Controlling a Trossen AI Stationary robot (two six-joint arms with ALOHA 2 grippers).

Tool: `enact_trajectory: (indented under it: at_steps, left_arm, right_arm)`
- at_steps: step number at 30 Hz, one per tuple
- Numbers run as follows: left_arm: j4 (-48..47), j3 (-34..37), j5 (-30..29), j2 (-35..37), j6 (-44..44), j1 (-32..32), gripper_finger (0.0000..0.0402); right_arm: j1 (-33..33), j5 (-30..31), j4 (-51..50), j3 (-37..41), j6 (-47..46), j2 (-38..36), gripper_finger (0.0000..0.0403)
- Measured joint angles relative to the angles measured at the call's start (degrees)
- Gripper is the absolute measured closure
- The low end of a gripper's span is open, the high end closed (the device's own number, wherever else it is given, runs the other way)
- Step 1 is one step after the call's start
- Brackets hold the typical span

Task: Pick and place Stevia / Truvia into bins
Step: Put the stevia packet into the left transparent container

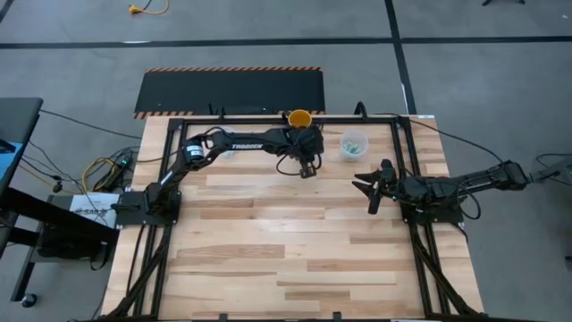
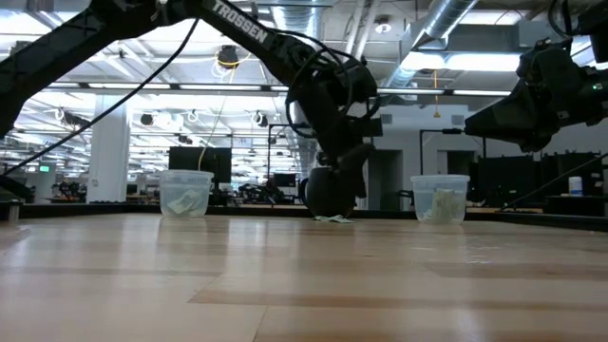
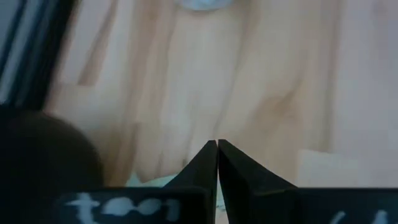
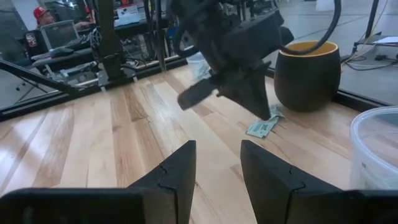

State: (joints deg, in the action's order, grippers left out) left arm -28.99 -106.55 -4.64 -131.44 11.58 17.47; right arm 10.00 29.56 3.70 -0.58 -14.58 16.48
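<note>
High view: overhead, straight down on the whole surface (image 1: 268,241).
Low view: surface height, level, facing the room.
Left wrist: close above the boards, perhaps almost touching.
Right wrist: looks across at the left hand (image 4: 264,112).
Shared: dark cup (image 4: 308,74).

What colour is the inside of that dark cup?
Yellow-orange inside the dark cup, clearest in the high view.

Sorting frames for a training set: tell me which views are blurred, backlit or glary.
Left wrist view: soft and out of focus, the left gripper shut, wood grain smeared. Low view: backlit by bright ceiling lights, so the arms read as dark shapes; the two clear cups stay legible. Right wrist view: sharp on the packets and the dark cup. High view: evenly lit, no glare.
</note>
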Motion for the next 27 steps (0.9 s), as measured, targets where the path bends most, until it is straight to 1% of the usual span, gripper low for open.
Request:
enact_trajectory:
  at_steps: [5,10,14,18,23,27]
  left_arm:
    - [4.38,4.27,-5.4,0.04,-3.0,-0.13,0.0401]
    - [6.33,6.32,-7.11,0.24,-4.84,-0.33,0.0401]
    - [5.61,8.17,-11.02,0.13,-5.41,-1.01,0.0401]
    - [5.56,9.55,-10.91,0.13,-6.46,-1.6,0.0401]
    - [5.92,10.99,-13.51,0.33,-6.55,-2.51,0.0401]
    - [3.03,11.08,-13.71,0.46,-7.84,-3.3,0.0401]
  right_arm:
    - [0.02,0.0,0.0,0.0,0.01,0.01,0.0282]
    - [0.02,0.04,0.0,0.0,0.01,0.01,0.0282]
    - [0.01,0.02,0.0,0.0,0.01,0.01,0.0282]
    - [0.0,0.04,0.0,0.0,0.01,0.01,0.0282]
    - [0.0,0.07,0.0,0.0,0.01,0.01,0.0282]
    - [0.01,0.07,0.0,0.0,0.01,0.0,0.0282]
